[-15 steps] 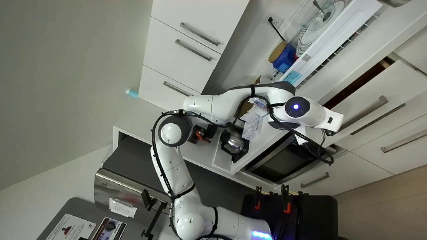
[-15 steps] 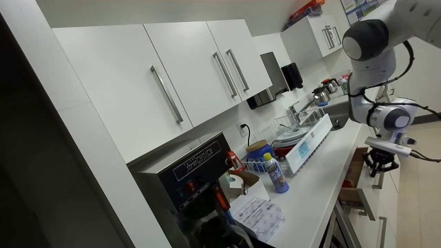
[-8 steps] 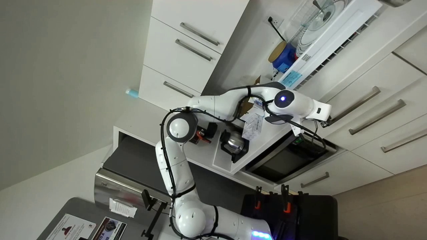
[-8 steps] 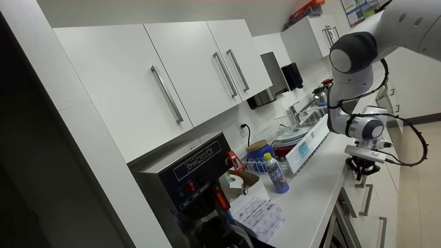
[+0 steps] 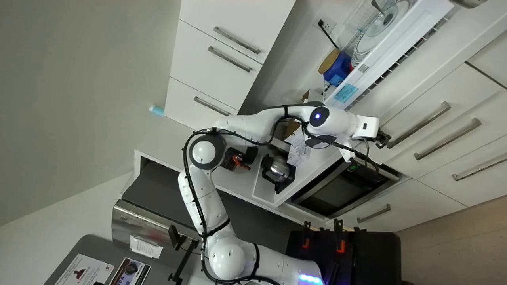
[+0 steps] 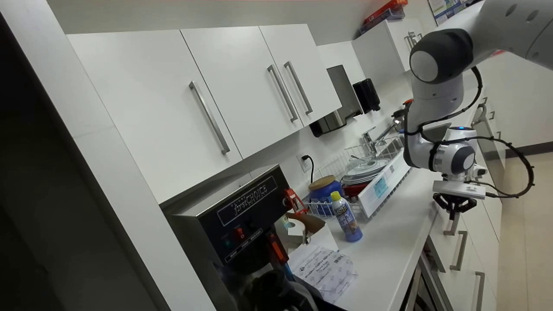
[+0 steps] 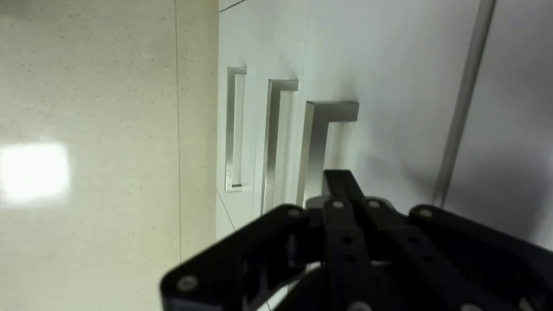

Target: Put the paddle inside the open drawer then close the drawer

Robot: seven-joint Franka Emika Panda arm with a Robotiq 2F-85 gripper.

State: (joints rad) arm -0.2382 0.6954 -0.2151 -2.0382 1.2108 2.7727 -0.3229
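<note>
At the wide white-fronted drawer [image 7: 402, 77], your black two-fingered gripper [image 7: 339, 176] has its fingers closed together.
Left to right in the wrist view: speckled cream floor [image 7: 108, 95], a far silver bar handle [image 7: 230, 129], a second silver handle [image 7: 271, 147], then the drawer's slim silver bar handle [image 7: 317, 142] just beside your fingertips, contact unclear. The drawer sits closed or nearly; the paddle you cannot place.

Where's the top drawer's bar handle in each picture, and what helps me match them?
Wrist view: top drawer's bar handle right of centre, lower end behind the hand.
In an exterior view: handle at lower right, just under the hand.
In an exterior view: handle at right, mid-height, slanting beside the hand.
Shared landmark: second drawer's bar handle, its nearest neighbour.
</note>
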